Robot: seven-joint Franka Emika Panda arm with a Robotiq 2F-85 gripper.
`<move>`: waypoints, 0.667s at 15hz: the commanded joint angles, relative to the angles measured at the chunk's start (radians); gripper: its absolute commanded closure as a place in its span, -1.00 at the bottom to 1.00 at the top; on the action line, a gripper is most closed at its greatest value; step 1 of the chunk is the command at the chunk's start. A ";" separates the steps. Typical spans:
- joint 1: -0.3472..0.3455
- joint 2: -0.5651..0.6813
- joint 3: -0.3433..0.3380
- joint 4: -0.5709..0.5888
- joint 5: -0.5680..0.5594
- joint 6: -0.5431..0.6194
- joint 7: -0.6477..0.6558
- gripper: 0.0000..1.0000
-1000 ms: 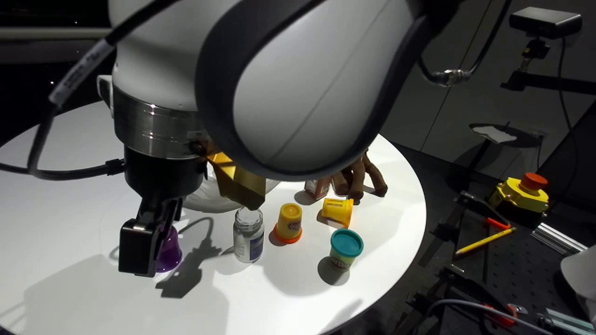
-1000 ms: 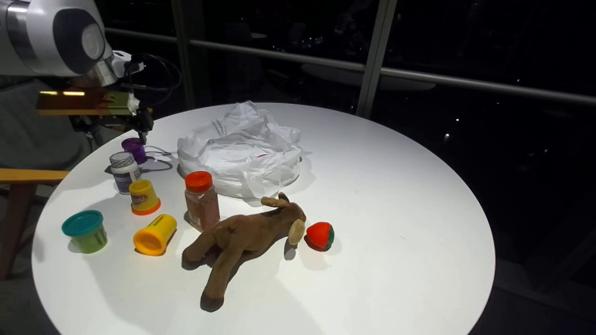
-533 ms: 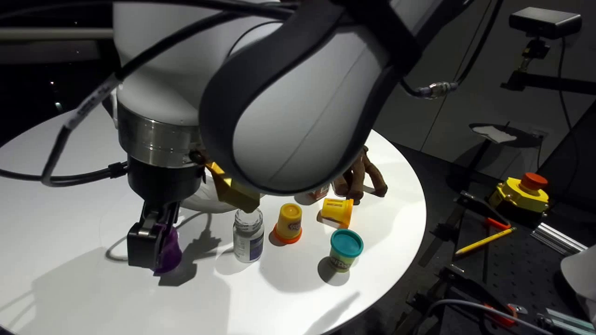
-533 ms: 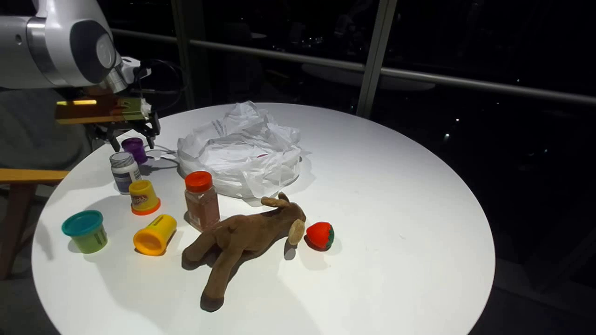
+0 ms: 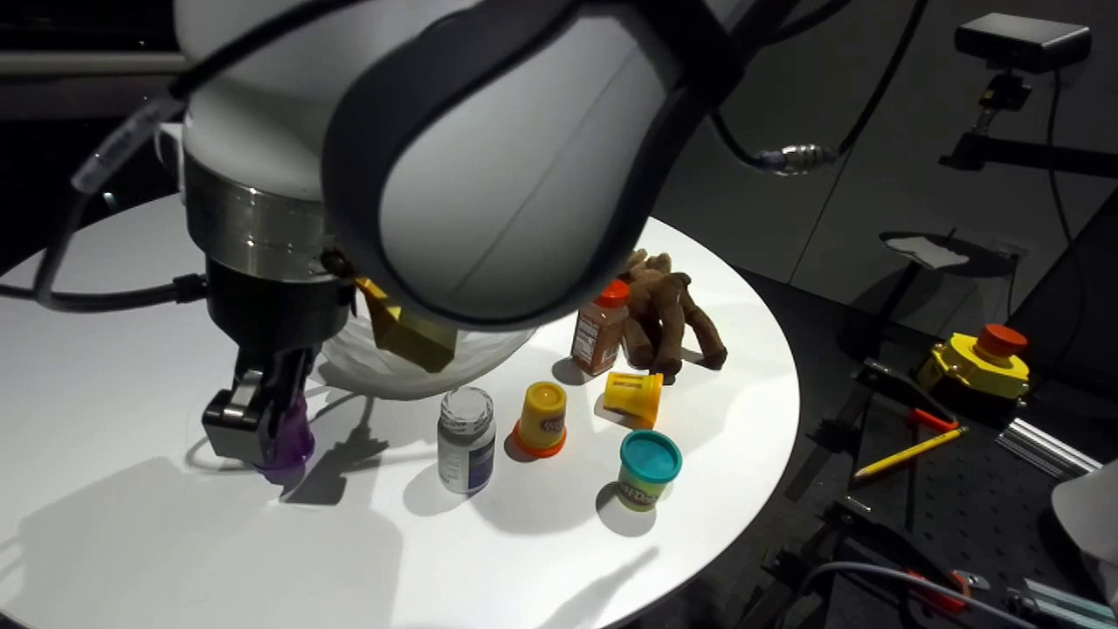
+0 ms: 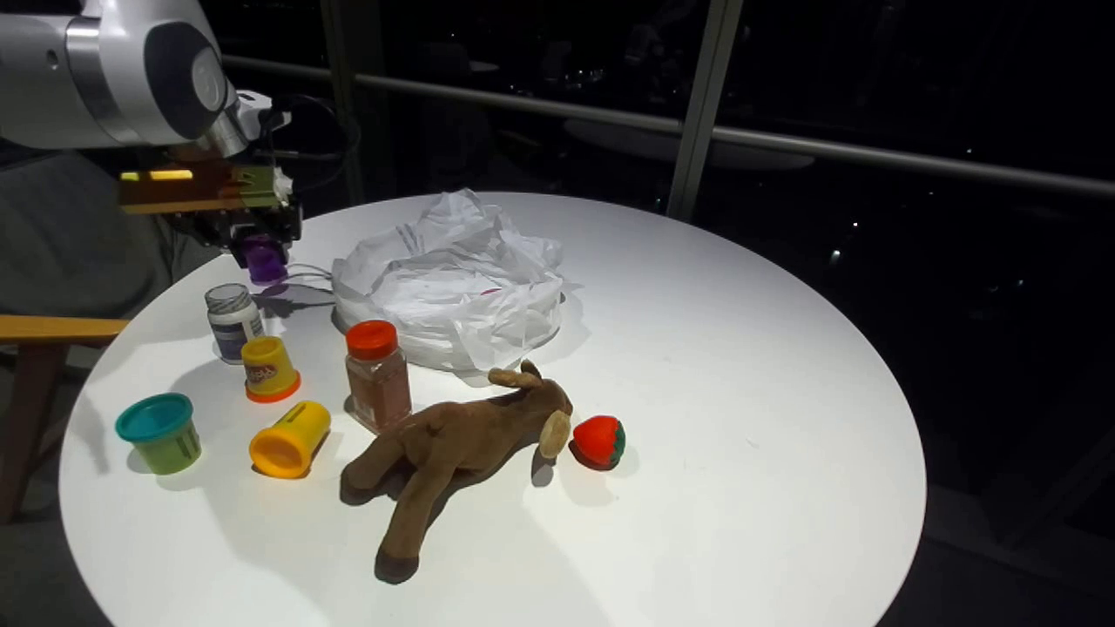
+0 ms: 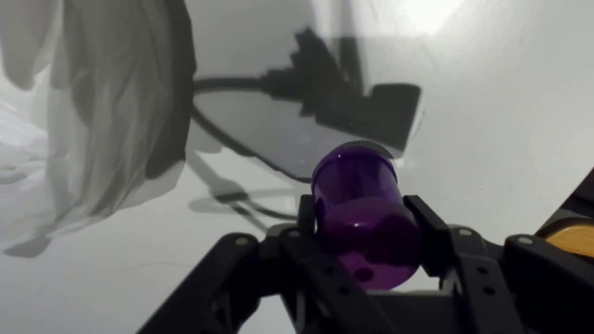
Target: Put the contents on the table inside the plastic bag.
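My gripper (image 7: 362, 209) is shut on a purple cup (image 7: 356, 183), its fingers on both sides of the cup's wall. The cup is upside down and appears slightly raised off the table, with a shadow beneath it in both exterior views. Crumpled and white, the plastic bag (image 6: 449, 335) lies open beside it. Other contents on the table are a white bottle (image 6: 233, 331), an upright yellow tub (image 6: 268, 370), a tipped yellow tub (image 6: 296, 435), a teal-lidded tub (image 6: 161, 440), a red-lidded jar (image 6: 377, 383), a brown plush animal (image 6: 470, 435) and a strawberry (image 6: 598, 440).
The white bottle (image 5: 465, 450) stands closest to the cup. A thin cable's shadow shows on the table between cup and bag. The round table's (image 6: 740, 348) edge curves near the arm, and a wooden chair arm (image 6: 61, 329) sits just outside it.
The gripper came down over the purple cup and its fingers drew together on it. Cup and gripper have since risen slightly. The other objects have not moved.
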 commanded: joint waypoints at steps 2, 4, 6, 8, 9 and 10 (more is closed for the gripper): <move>0.016 -0.122 -0.031 0.062 -0.030 -0.181 0.017 0.61; -0.015 -0.178 -0.036 0.063 -0.045 -0.249 0.007 0.61; -0.056 -0.220 -0.049 0.044 -0.051 -0.285 0.002 0.61; -0.105 -0.238 -0.056 0.017 -0.054 -0.290 -0.003 0.61; -0.135 -0.238 -0.052 0.008 -0.040 -0.286 -0.011 0.61; -0.161 -0.223 -0.057 0.009 -0.038 -0.272 -0.015 0.61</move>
